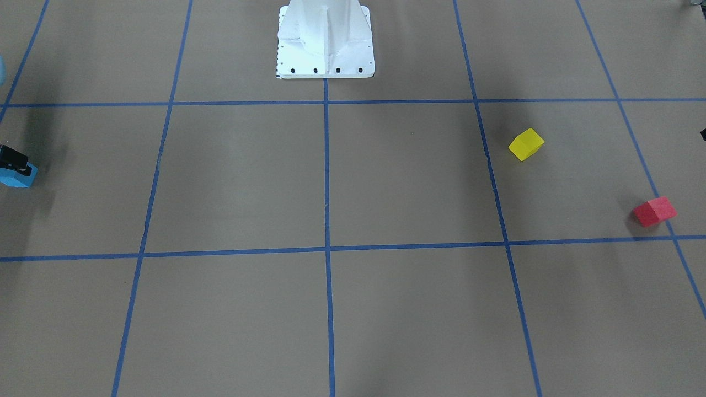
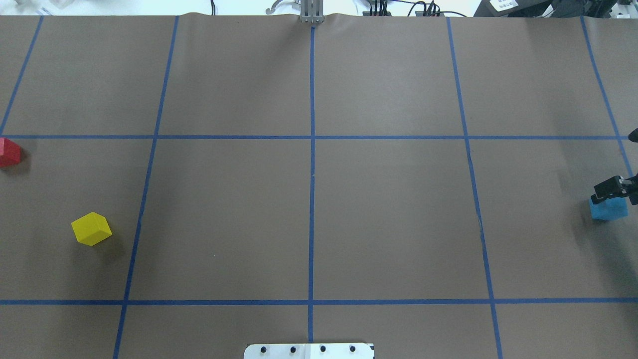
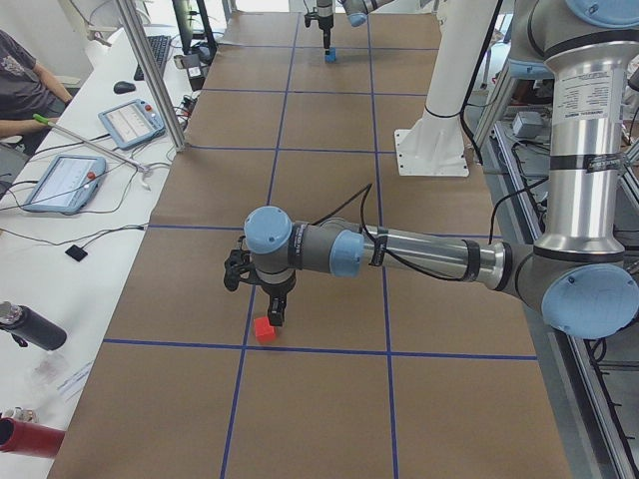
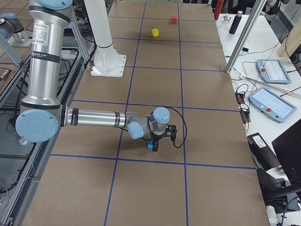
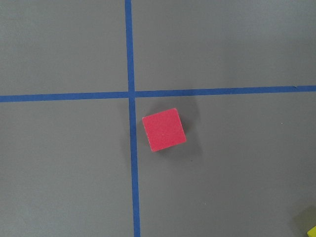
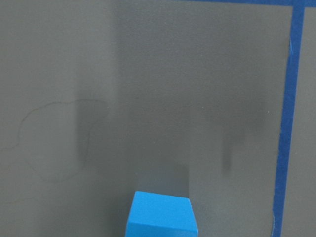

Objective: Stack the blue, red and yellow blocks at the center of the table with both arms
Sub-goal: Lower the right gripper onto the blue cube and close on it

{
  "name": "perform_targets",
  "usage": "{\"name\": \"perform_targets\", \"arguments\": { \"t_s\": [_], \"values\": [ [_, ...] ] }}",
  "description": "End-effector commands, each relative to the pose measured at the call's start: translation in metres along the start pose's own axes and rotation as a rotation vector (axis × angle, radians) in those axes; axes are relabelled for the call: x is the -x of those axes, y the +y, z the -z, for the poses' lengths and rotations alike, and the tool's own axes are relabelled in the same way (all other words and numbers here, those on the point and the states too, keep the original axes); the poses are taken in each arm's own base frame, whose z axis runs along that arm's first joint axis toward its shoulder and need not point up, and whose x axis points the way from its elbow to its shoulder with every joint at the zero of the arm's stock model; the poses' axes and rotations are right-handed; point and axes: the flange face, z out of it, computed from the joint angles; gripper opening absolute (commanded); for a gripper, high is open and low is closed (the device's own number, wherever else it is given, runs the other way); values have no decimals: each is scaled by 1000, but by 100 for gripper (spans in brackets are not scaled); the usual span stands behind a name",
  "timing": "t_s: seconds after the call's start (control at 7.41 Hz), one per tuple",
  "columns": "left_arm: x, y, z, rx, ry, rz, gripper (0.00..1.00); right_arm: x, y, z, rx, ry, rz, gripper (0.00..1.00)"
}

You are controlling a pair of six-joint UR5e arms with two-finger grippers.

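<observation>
The blue block (image 2: 608, 208) is at the table's far right in the overhead view, at the left edge of the front view (image 1: 19, 176). My right gripper (image 2: 614, 189) stands over it and is open. The block fills the bottom of the right wrist view (image 6: 162, 215). The red block (image 2: 9, 152) lies at the far left, by a tape crossing (image 5: 164, 129). My left gripper (image 3: 258, 299) hovers just above it; I cannot tell if it is open or shut. The yellow block (image 2: 91, 228) lies alone on the left side.
The brown table (image 2: 389, 214) carries a grid of blue tape lines (image 2: 312, 149). The robot's white base (image 1: 325, 41) stands at the near middle edge. Tablets and a person's arm show on a side desk (image 3: 60, 180).
</observation>
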Motion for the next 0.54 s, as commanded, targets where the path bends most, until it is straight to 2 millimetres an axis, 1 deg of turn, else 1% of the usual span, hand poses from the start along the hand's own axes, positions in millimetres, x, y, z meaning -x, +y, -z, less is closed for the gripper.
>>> {"name": "perform_targets", "arguments": {
  "t_s": [0.0, 0.13, 0.27, 0.4],
  "values": [
    [1, 0, 0, -1, -1, 1, 100, 0, 3, -10, 15, 3, -25, 99],
    [1, 0, -1, 2, -1, 1, 100, -5, 3, -13, 18, 8, -31, 99],
    [1, 0, -1, 2, -1, 2, 100, -5, 3, -13, 18, 11, -31, 97],
    [1, 0, 0, -1, -1, 1, 100, -6, 3, -14, 15, 17, -35, 86]
  ]
}}
